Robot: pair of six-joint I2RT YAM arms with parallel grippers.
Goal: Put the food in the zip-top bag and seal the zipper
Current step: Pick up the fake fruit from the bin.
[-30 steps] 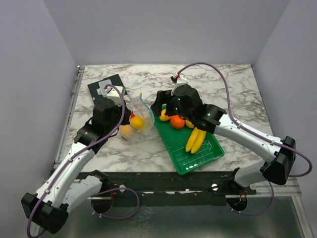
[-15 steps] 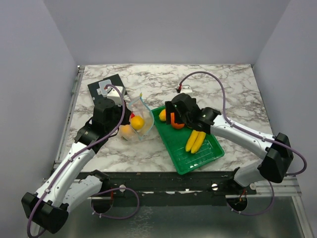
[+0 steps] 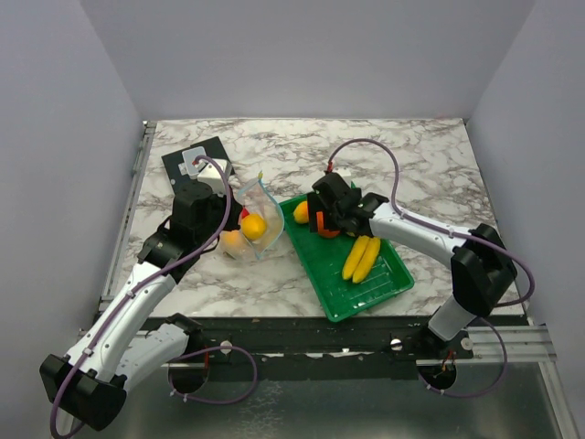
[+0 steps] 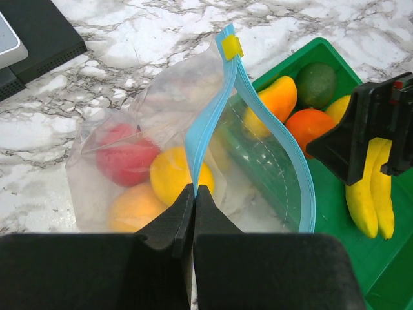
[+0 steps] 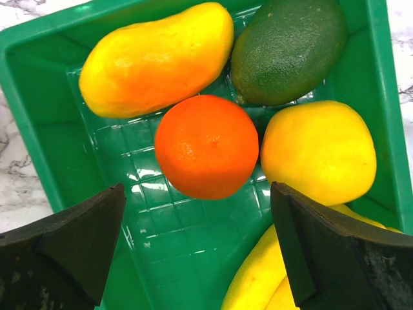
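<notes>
Jaws left: clamped on zipper (image 4: 204,123) | jaws right: wide apart over orange (image 5: 206,146), holding nothing

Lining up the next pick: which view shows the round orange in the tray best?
Right wrist: the orange fills mid-frame, unobstructed, between the right gripper's open jaws. Left wrist shows it small, partly behind that gripper. Top external shows only a sliver under it.
</notes>
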